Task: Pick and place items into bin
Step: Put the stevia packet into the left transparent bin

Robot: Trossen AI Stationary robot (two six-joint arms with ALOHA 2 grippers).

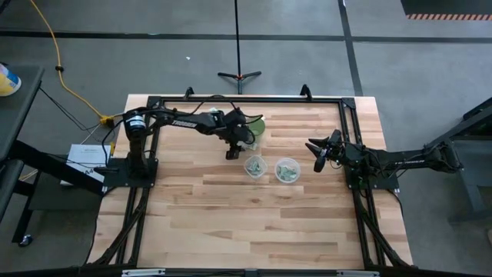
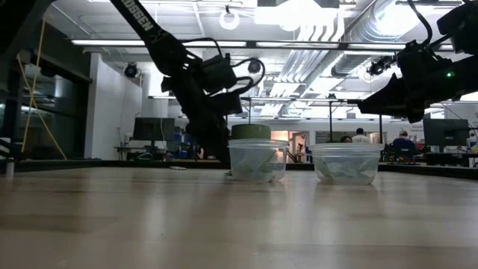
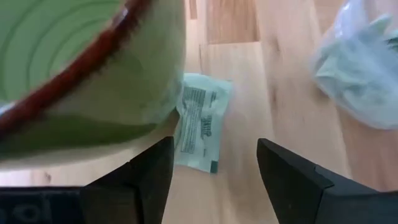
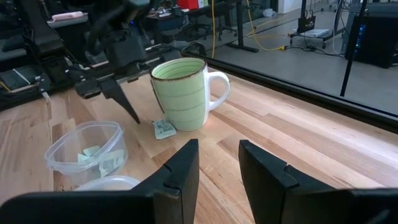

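One pale green-and-white packet [image 3: 199,121] lies flat on the table, its one edge against the foot of the green cup [image 3: 81,68]. My left gripper [image 3: 211,168] is open and hovers just short of it, a finger on either side of the packet's line, touching nothing. In the right wrist view the packet [image 4: 163,129] lies beside the cup [image 4: 183,93], and the left gripper [image 4: 124,102] hangs beside it. More packets lie in two clear bins [image 1: 255,165] [image 1: 287,169]. My right gripper [image 1: 319,154] waits open, raised to the right of the bins.
The green cup [image 1: 254,127] stands just beyond the left gripper [image 1: 232,152], toward the far edge. The two clear bins [image 2: 255,161] [image 2: 346,163] sit side by side in mid-table. Bare wood stretches toward the near edge. A black frame [image 1: 231,98] runs round the table.
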